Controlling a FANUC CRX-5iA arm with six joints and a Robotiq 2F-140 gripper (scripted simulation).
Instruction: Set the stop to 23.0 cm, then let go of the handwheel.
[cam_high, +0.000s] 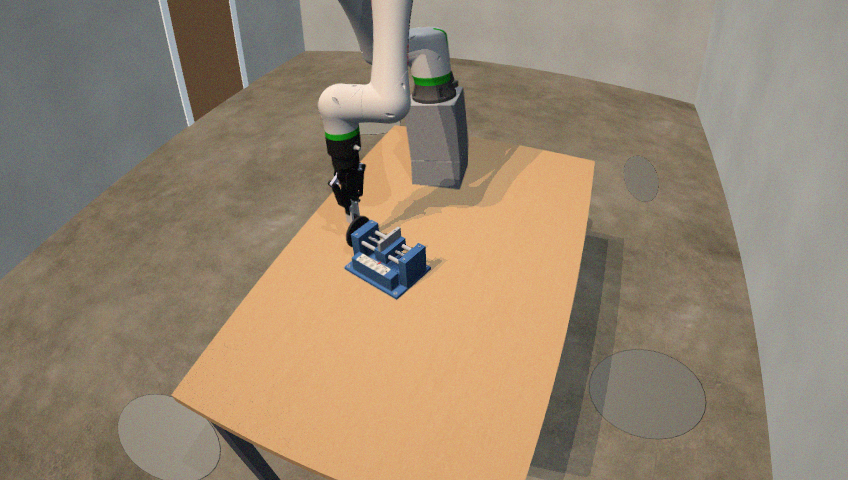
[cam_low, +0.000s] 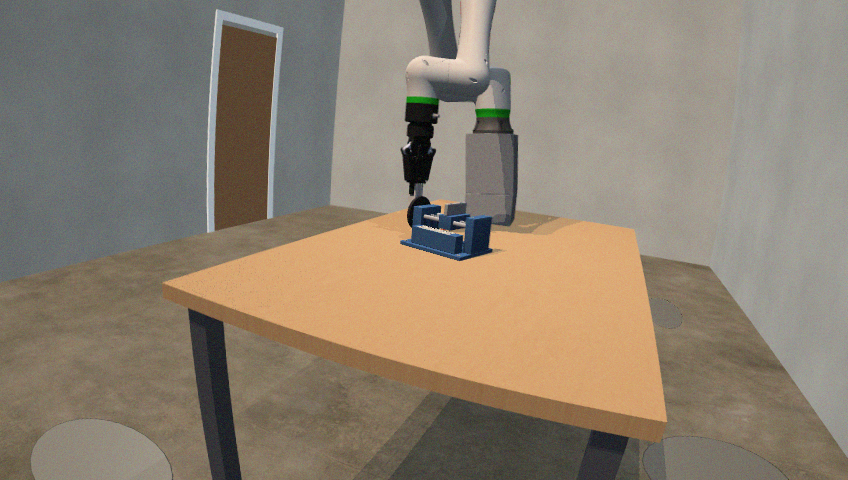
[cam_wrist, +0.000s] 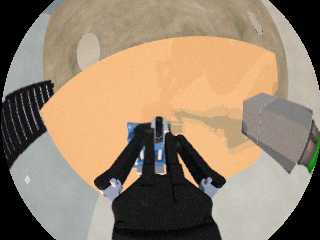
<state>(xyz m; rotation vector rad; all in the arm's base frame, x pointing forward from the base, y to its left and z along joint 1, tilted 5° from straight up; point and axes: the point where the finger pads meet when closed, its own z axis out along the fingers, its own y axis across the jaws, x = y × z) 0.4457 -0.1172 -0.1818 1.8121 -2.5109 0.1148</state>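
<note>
A blue screw-driven fixture (cam_high: 414, 267) (cam_low: 477, 236) stands on the table, partly hidden behind the gripper in the wrist view. A black handwheel (cam_high: 351, 233) (cam_low: 411, 214) is on its left end. A grey stop plate (cam_high: 389, 239) (cam_low: 455, 208) stands upright on the blue carriage, on rods between the end blocks. A white scale (cam_high: 372, 264) with a small red mark runs along the front; its numbers are too small to read. My gripper (cam_high: 353, 212) (cam_low: 418, 192) (cam_wrist: 158, 121) points down at the wheel's upper rim, its fingers shut on the handwheel's handle, which they mostly hide.
The wooden table (cam_high: 380, 368) (cam_low: 428, 309) (cam_wrist: 100, 105) carries the fixture a little left of its centre. The robot's grey pedestal (cam_high: 437, 142) (cam_low: 489, 172) (cam_wrist: 270, 117) stands at the back. The arm hangs over the fixture's left end.
</note>
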